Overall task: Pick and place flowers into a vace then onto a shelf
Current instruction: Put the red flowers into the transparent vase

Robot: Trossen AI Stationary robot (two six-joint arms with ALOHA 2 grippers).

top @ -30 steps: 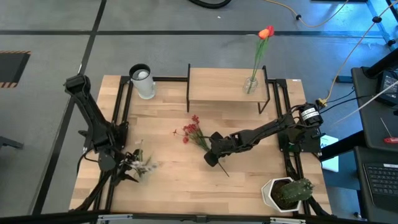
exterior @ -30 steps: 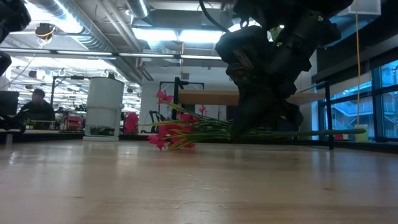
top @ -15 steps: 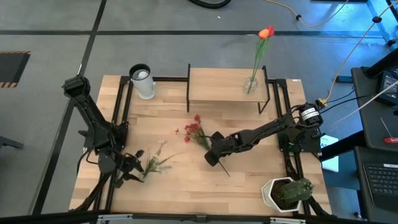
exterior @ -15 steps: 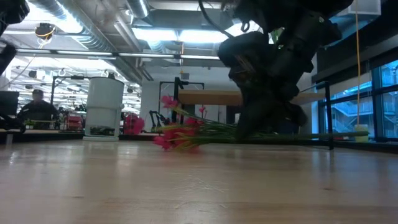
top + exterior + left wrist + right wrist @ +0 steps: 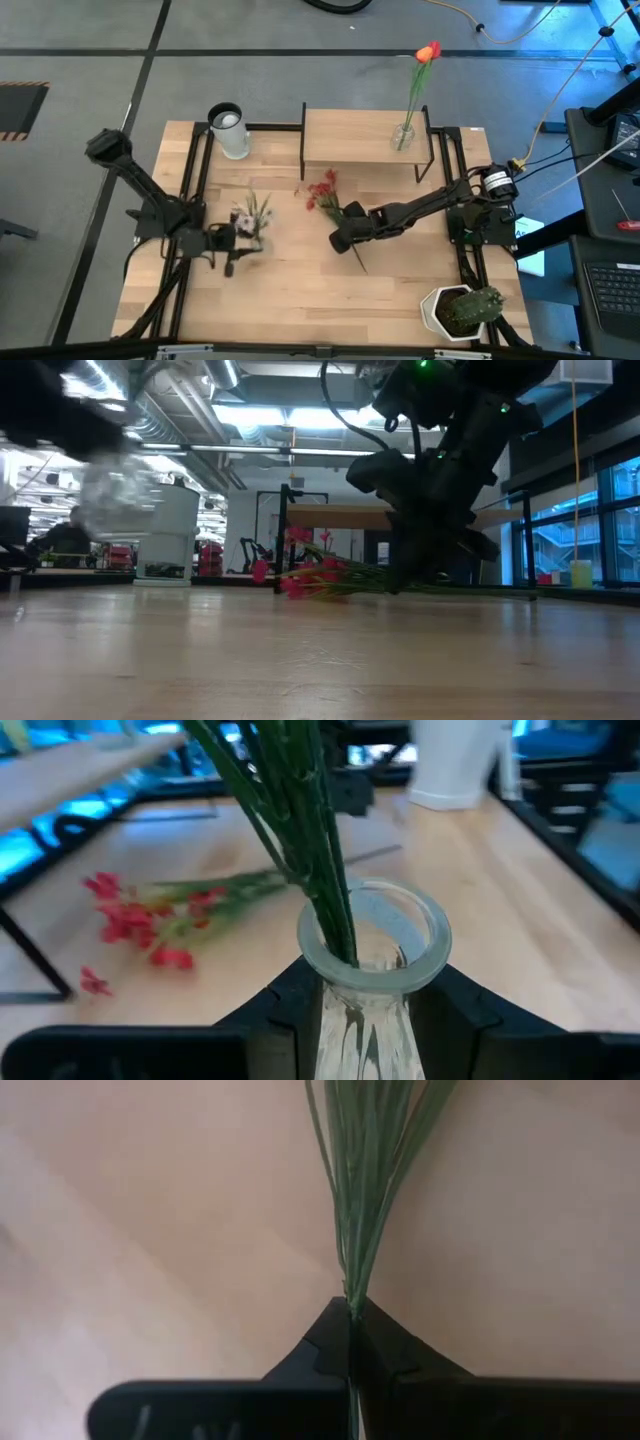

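My left gripper (image 5: pixel 230 243) (image 5: pixel 370 982), over the table's left part, is shut on a clear glass vase (image 5: pixel 372 970) holding white blossom sprigs (image 5: pixel 251 212). In the low view the vase (image 5: pixel 118 500) shows blurred, above the tabletop. My right gripper (image 5: pixel 342 240) (image 5: pixel 351 1312), at mid-table, is shut on the red blossom sprigs (image 5: pixel 323 190) (image 5: pixel 310 572), whose heads lie on the table toward the shelf (image 5: pixel 350 135). On the shelf stands a second glass vase (image 5: pixel 403 136) with an orange-red tulip (image 5: pixel 428 51). My left gripper pinches the glass vase just below its rim (image 5: pixel 330 982), one finger (image 5: pixel 285 995) on each side. The green stems (image 5: pixel 310 840) stick out of its mouth, away from the gripper, and the vase is lifted clear of the table. My right gripper pinches the bundled green stems (image 5: pixel 351 1295) of the red sprigs between its two fingers, partway along them. The fingers come from the table's right. The blossom end (image 5: pixel 300 575) rests on the table and the stem ends (image 5: pixel 361 265) trail toward the near edge.
A white cylindrical container (image 5: pixel 230 130) stands at the far left of the table. A green cactus in a white pot (image 5: pixel 462 310) sits at the near right corner. Bare wood (image 5: pixel 290 290) lies between the grippers and the near edge.
My left gripper has moved from the near left corner toward the far edge and the table's middle, carrying the vase with the white sprigs up off the table. My right gripper has shifted slightly toward the far edge, swinging the red blossoms closer to the shelf.
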